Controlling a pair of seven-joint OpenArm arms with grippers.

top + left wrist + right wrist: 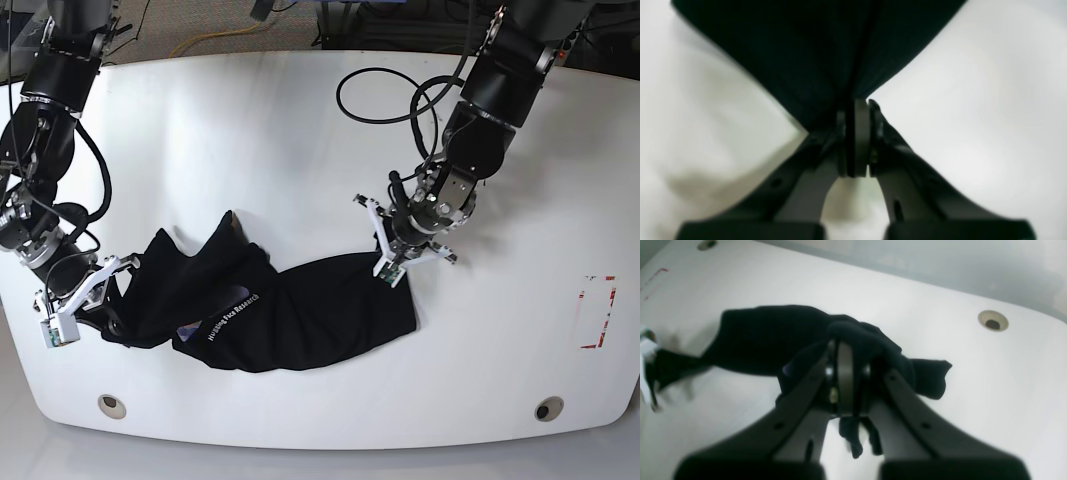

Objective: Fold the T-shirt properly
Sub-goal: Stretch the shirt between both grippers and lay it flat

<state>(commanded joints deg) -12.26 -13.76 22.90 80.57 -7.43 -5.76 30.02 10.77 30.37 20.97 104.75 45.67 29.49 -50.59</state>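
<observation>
Nearest in the left wrist view, the left pincer (855, 143) is closed on a gathered point of black cloth; in the right wrist view, the right pincer (848, 386) has a thicker, bunched fold nipped between its fingers. Both are holding the T-shirt (310, 310), which lies rumpled on the desk (510, 330), its long axis running between the two arms. In the base view, most of the cloth stretches leftward and down from the left pincer, with a flap reaching down past it on the right; from the right pincer the bulk runs rightward. The chest print (228, 312), its white lettering aslant, sits nearer the right pincer, so I'd judge that arm better placed for the crumpled end and the left for the flatter one. The coming move probably turns on drawing the two grips apart along that axis, to straighten the cloth before folding. The print's lettering is readable, but I can't tell collar from hem or which edges are pinched. The left wrist view is blurred and cuts off most of the shirt; the right pincer's fingers hide part of the bunch.
</observation>
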